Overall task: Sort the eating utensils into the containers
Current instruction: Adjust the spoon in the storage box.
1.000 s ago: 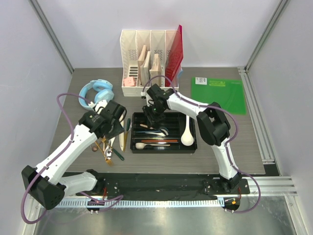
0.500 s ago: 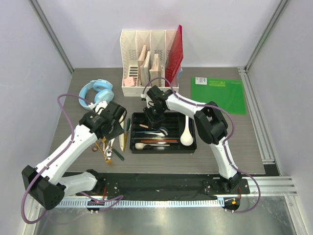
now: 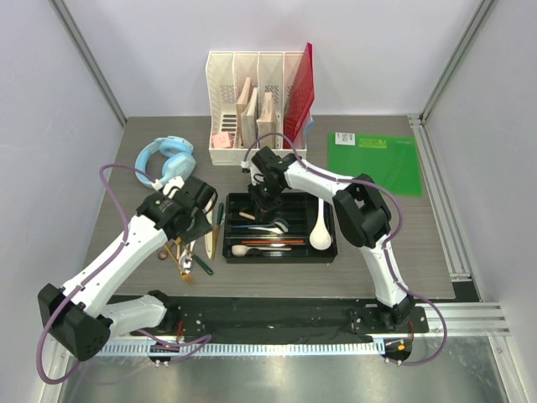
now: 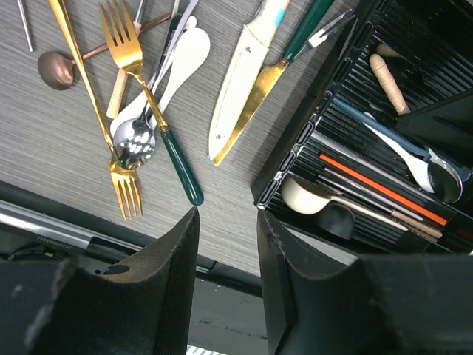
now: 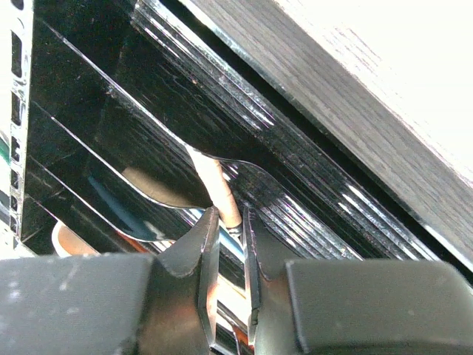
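Observation:
The black cutlery tray (image 3: 282, 257) holds several utensils, with a large white soup spoon (image 3: 320, 232) at its right end. My right gripper (image 3: 258, 196) is down in the tray's far left corner. In its wrist view the gripper (image 5: 230, 214) is shut on a wooden handle (image 5: 216, 181). My left gripper (image 3: 205, 222) hovers open and empty left of the tray. Its wrist view shows the gripper (image 4: 228, 214) over the table beside the tray's corner (image 4: 295, 159). Loose pieces lie beyond: a gold fork (image 4: 122, 41), a silver spoon (image 4: 134, 142), a white spoon (image 4: 185, 59) and a green-handled gold knife (image 4: 244, 81).
A white file organizer (image 3: 258, 92) with a red folder (image 3: 300, 88) stands at the back. Blue headphones (image 3: 164, 157) lie at the back left. A green mat (image 3: 373, 162) lies at the back right. A copper spoon (image 4: 55, 66) lies among the loose pieces.
My right gripper has lowered slightly within the tray's far corner. My left arm has barely moved.

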`<action>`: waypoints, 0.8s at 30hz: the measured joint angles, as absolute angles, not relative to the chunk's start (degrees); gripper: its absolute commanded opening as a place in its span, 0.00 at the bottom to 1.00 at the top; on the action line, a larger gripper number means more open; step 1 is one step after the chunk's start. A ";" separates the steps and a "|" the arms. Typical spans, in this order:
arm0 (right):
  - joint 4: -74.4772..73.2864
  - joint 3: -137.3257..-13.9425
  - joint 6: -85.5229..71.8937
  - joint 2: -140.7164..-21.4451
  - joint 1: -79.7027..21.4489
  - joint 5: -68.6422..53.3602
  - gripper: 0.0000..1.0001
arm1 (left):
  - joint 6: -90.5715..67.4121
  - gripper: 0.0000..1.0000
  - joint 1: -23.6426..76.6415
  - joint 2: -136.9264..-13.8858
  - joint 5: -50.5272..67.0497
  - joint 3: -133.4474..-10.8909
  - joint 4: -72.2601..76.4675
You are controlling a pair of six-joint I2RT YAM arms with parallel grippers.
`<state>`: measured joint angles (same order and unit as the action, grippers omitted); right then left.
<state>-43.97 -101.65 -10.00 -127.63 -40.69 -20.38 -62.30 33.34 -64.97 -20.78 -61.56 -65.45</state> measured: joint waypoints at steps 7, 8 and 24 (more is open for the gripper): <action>-42.28 -99.04 -8.88 -125.19 -40.93 -17.98 0.01 | -62.61 0.37 33.34 -64.99 -20.58 -61.34 -65.43; -42.06 -98.45 -8.69 -124.55 -40.99 -17.45 0.01 | -62.63 0.37 33.34 -64.99 -20.45 -61.23 -65.45; -41.65 -92.16 -7.64 -114.85 -41.04 -17.61 0.01 | -63.07 0.37 33.34 -66.24 -19.75 -60.93 -65.52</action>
